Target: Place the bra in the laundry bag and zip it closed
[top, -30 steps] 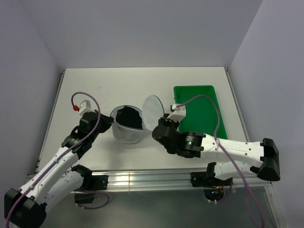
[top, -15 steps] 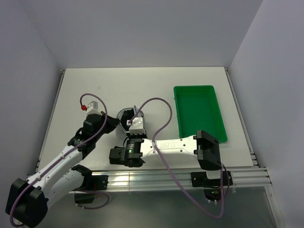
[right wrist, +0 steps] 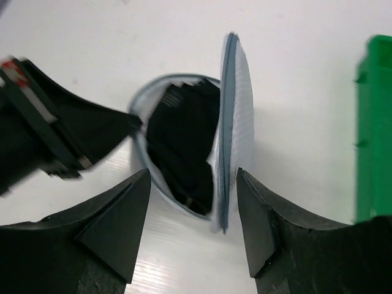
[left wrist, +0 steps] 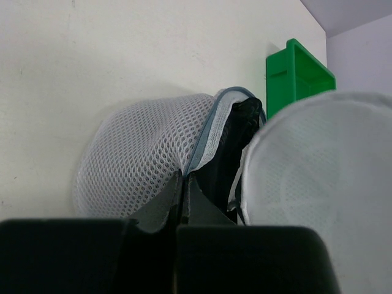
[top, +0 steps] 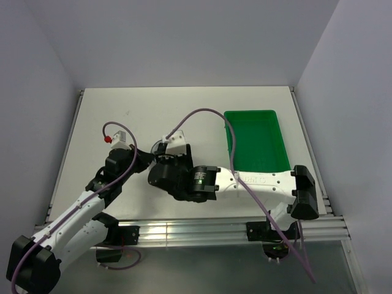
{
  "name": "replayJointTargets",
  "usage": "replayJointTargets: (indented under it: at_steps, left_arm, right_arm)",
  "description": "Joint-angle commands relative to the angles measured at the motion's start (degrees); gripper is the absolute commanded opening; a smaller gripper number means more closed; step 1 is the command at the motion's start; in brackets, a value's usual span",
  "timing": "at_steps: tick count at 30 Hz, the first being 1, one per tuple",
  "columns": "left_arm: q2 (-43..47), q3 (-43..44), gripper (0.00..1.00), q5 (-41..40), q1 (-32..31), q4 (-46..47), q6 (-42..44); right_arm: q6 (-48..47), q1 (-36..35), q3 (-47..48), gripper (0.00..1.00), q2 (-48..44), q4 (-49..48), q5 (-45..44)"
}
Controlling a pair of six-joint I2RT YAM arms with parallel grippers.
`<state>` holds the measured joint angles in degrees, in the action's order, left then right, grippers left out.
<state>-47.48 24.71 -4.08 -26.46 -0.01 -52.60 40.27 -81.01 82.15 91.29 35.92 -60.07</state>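
Observation:
The laundry bag (left wrist: 135, 159) is a white mesh cylinder lying on the table, its mouth open. The black bra (right wrist: 180, 141) is stuffed inside it and also shows in the left wrist view (left wrist: 236, 141). The round lid (right wrist: 236, 122) stands on edge beside the mouth. My left gripper (left wrist: 182, 177) is shut on the bag's zipper rim at the left side. My right gripper (right wrist: 193, 173) hangs open over the mouth, with the lid's lower edge between its fingers, close to the right one. In the top view the right wrist (top: 184, 174) covers most of the bag.
A green tray (top: 257, 141) lies to the right of the bag, its end wall (right wrist: 375, 122) close to the right finger. The left arm (top: 92, 196) reaches in from the near left. White walls enclose the table on three sides.
My right gripper has gone from shut to open, and its arm has swung from the bag's right side to above its mouth. The left gripper keeps its hold on the rim.

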Motion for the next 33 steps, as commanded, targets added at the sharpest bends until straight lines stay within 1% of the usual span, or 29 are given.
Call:
replayJointTargets:
  at_steps: [1,2,5,6,7,11,13,15,17,18,20,21,22,24,25,26,28,33]
  left_arm:
    - [1.52,-0.36,0.0,1.26,-0.09,1.42,1.09]
    - [1.6,-0.28,0.0,1.44,-0.09,1.33,1.09]
    - [1.52,-0.28,0.0,1.61,-0.09,0.8,1.09]
    - [1.52,-0.28,0.0,1.44,-0.09,0.71,1.01]
    - [1.69,-0.36,0.0,1.35,-0.09,0.71,1.09]
    - [1.96,-0.36,0.0,1.18,-0.09,0.54,1.18]
    - [1.78,-0.1,0.0,0.74,-0.09,0.19,1.18]
    - [1.52,-0.01,0.0,0.39,-0.09,0.19,1.1]
    - [1.43,0.34,0.0,-0.67,0.0,-1.83,1.09]
    - [1.17,0.77,0.0,-1.19,-0.08,-2.97,1.09]
    - [0.82,1.04,0.0,-2.07,-0.09,-3.76,1.44]
    - [0.99,1.04,0.0,-2.16,-0.09,-3.77,1.62]
    - [1.16,0.78,0.0,-1.9,-0.09,-3.42,1.62]
    - [1.52,0.34,0.0,-1.29,0.0,-2.81,1.71]
    - [1.52,0.25,0.0,-1.29,-0.08,-2.54,1.8]
    - [1.43,0.25,0.0,-1.11,0.0,-2.45,1.8]
    - [1.25,0.25,0.0,-0.93,-0.09,-2.28,2.15]
    - [1.17,0.25,0.0,-0.76,0.0,-2.36,2.33]
  right_arm:
    - [-13.44,2.61,1.86,0.66,2.75,-16.84,10.84]
    - [-13.99,3.31,2.83,0.66,4.58,-17.55,14.86]
    - [-13.29,5.94,5.65,0.65,6.62,-18.6,21.03]
    - [-13.11,6.56,5.74,0.66,7.06,-20.17,24.79]
    - [-13.03,7.09,5.83,0.65,7.06,-20.54,25.79]
    - [-13.64,8.06,7.06,0.66,5.93,-20.19,26.14]
    - [-12.59,9.9,6.89,0.67,3.38,-19.75,29.81]
    - [-12.15,11.22,6.18,0.67,-0.22,-18.88,30.11]
    - [-11.19,11.93,7.4,0.67,-1.98,-15.46,26.6]
    - [-9.35,13.32,9.24,0.67,-2.08,-10.31,25.37]
    - [-7.24,15.35,8.04,0.66,-3.04,-6.32,24.56]
    - [-6.62,18.4,6.46,0.65,-3.65,-6.13,25.7]
    - [-5.91,20.26,5.14,0.64,-4.62,-6.13,29.97]
    - [-4.07,24.22,1.27,0.6,-4.89,-6.13,35.17]
    - [-3.97,27.98,0.48,0.58,-4.71,-6.13,40.42]
    - [-4.06,29.32,-0.32,0.54,-4.02,-6.13,42.3]
    - [-4.85,31.95,-0.24,0.5,-1.92,-5.87,45.03]
    - [-7.05,33.99,2.66,0.46,3.01,-3.23,49.96]
